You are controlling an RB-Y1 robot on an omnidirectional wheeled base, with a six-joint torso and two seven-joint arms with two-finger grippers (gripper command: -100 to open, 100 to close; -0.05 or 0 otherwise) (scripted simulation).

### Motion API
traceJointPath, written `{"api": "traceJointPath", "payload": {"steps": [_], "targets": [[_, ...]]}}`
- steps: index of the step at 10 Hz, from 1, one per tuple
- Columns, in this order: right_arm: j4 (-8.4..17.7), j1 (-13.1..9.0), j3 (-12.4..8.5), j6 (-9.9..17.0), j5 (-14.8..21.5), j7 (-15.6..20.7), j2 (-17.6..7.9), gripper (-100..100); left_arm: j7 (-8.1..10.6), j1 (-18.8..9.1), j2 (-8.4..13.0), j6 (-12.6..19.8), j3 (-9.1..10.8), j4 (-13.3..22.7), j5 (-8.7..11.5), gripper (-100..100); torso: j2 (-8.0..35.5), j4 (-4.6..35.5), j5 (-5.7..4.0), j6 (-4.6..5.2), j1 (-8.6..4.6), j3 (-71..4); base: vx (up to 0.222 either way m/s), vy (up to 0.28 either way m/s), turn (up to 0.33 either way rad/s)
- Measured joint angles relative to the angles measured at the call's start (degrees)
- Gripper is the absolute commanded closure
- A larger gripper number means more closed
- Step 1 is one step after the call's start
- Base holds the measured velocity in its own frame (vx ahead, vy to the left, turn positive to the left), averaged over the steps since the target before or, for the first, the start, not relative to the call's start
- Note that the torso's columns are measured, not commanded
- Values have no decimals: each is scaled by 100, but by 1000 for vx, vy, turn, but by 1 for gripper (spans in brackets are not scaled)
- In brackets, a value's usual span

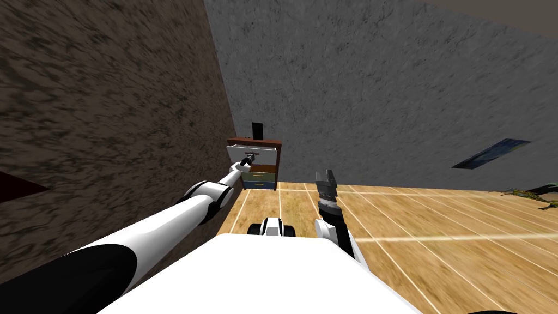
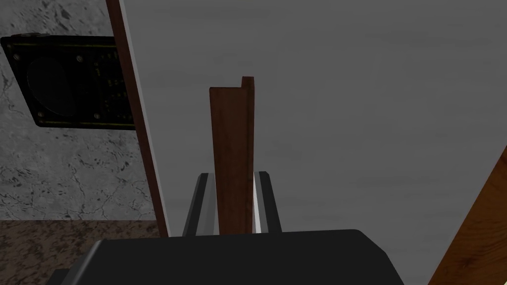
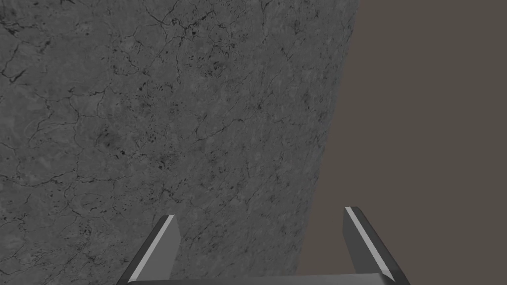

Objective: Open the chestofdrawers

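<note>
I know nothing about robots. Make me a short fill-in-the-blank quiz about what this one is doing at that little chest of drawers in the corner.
1. The left gripper is shut on the brown ____ that sticks out from the grey drawer front.
2. On the chest of drawers, the ____ drawer is the one pulled out.
3. The right gripper holds nothing, and its fingers stand ____ (open or shut).

Missing words: handle; top; open.

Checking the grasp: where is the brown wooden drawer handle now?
Left wrist view: the brown wooden handle sits on the grey drawer front, clamped in the left pincer.
</note>
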Motion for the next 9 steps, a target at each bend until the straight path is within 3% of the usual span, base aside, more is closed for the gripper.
{"api": "traceJointPath", "payload": {"steps": [2, 4, 5, 7, 8, 9], "targets": [[0, 1, 0, 0, 0, 0, 0, 0, -260, -41, -108, 47, 255, 29, -14, 100, -2, 5, -3, -9, -2, 0, -83, 57, -77], [0, 1, 0, 0, 0, 0, 0, 0, -510, 89, -218, 224, 517, -282, -35, 100, 9, 8, -4, -11, -5, 7, -50, 14, -22], [0, 2, 0, 0, 0, 0, 1, 0, -550, 11, -233, 188, 549, -141, -39, 100, 1, 9, -6, -14, -4, 2, -51, 25, -69], [0, 0, 0, 0, 0, 0, 0, 0, -815, 2, -325, 246, 865, -195, -55, 100, 26, 8, 0, 10, 3, 16, -124, 75, -153], [0, -1, 0, 0, 0, 0, 0, 0, -973, -23, -389, 241, 1031, -176, -64, -100, 31, 7, 1, 11, 3, 19, -27, 32, 273], [0, 3, -1, 0, 0, 0, 0, 0, -1022, 46, -423, 346, 867, -401, 83, -100, -19, -14, 2, -9, -8, -9, 120, -38, 489]]}}
